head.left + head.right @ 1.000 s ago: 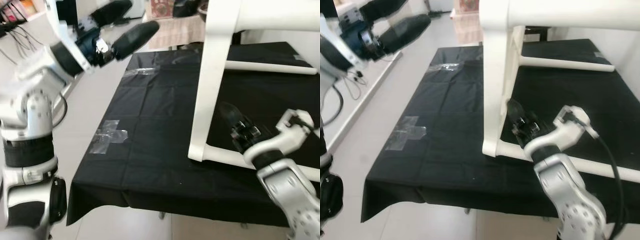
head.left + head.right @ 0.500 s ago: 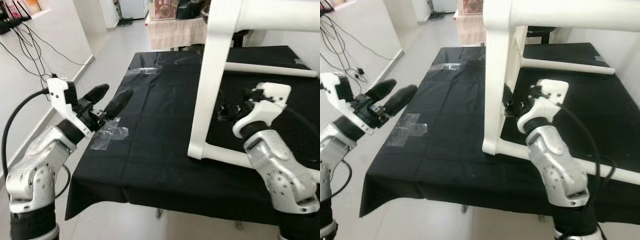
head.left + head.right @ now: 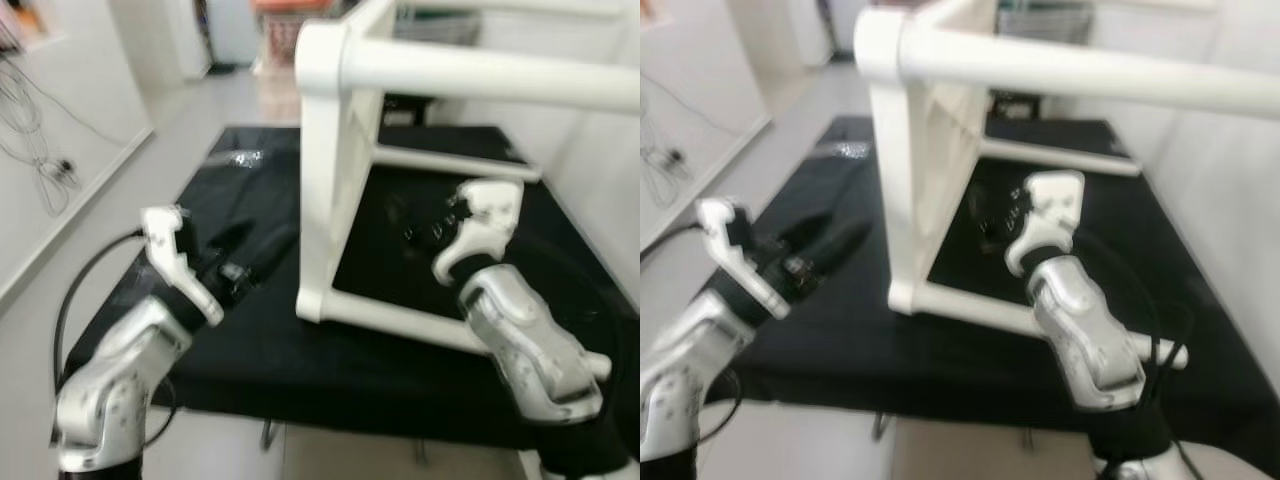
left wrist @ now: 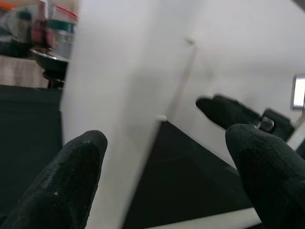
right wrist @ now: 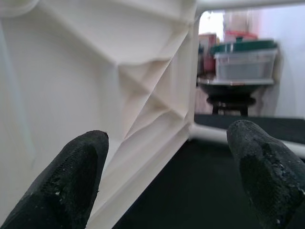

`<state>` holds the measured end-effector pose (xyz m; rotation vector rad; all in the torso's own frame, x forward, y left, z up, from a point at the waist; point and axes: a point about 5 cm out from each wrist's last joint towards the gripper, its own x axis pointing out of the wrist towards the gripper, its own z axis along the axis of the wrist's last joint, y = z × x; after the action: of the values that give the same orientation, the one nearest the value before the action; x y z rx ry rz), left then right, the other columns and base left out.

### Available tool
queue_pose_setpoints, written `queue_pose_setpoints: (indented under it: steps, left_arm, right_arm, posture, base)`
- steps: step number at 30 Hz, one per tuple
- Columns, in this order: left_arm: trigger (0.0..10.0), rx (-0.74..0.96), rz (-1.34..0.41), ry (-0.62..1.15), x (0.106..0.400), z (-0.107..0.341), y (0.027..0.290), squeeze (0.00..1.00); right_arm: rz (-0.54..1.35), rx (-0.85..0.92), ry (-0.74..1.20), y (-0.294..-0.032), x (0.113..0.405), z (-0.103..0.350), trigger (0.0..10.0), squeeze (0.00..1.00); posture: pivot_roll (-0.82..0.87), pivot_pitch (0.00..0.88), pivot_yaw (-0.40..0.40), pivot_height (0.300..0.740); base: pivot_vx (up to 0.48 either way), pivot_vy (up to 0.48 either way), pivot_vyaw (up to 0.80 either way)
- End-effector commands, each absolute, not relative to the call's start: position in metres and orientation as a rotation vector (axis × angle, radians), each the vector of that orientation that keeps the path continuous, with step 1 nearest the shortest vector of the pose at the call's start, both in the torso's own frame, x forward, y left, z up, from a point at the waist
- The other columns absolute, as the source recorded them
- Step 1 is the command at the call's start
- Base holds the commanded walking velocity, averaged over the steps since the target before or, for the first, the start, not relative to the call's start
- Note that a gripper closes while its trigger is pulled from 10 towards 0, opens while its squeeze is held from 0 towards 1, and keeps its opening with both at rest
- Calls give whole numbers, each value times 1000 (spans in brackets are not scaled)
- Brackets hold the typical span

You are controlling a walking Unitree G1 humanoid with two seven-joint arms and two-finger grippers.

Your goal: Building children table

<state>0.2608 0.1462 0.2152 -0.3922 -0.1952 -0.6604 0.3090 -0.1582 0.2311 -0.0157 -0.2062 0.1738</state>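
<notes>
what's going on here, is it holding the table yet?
Not yet. The white table frame stands on its side on the black cloth. The left hand is open, well above the cloth, pointing at the frame's upright tabletop from outside. The right hand is open too, reaching in from the other side, inside the frame. Both wrist views show spread fingers with the white plastic between them, nothing gripped. The head views are blurred.

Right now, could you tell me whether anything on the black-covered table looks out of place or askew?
The white table frame lies on its side on the black cloth rather than standing on its legs. The left claw and right claw sit open on either side of its upright tabletop. Nothing looks spilled or broken.
</notes>
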Motion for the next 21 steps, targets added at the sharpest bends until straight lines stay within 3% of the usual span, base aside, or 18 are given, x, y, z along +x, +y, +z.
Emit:
queue_pose_setpoints:
  steps: [1, 5, 10, 11, 12, 13, 21]
  left_arm:
    - [10000, -396, -678, -189, 259, 213, 143, 0]
    - [10000, -391, -683, -157, 254, 206, 138, 0]
    - [10000, -342, -744, -88, 247, 194, 127, 0]
    - [8824, -328, -719, -90, 249, 192, 129, 0]
    - [8824, -321, -697, -94, 251, 191, 131, 0]
    - [0, -312, -663, -83, 255, 188, 134, 0]
    - [0, -287, -517, -48, 269, 178, 152, 0]
  right_arm:
    - [168, -31, -191, -159, 310, 226, 10000, 0]
    - [171, -50, -192, -158, 311, 222, 10000, 0]
    - [183, -77, -184, -156, 311, 217, 10000, 0]
    - [185, -82, -182, -155, 311, 216, 10000, 0]
    - [186, -86, -180, -155, 311, 216, 10000, 0]
    - [186, -97, -177, -155, 311, 215, 10000, 0]
    - [172, -149, -149, -158, 311, 207, 10000, 0]
  posture:
    - [-63, 0, 46, 740]
    - [-60, 0, 45, 740]
    - [-59, 0, 45, 740]
    - [-59, 0, 46, 740]
    - [-59, 0, 46, 740]
    - [-60, 0, 49, 740]
    - [-64, 0, 54, 740]
  base:
    - [0, -480, 0]
    - [0, -480, 0]
    - [0, 0, 0]
    - [0, 0, 0]
    - [0, 0, 0]
    - [0, 0, 0]
    - [0, 0, 0]
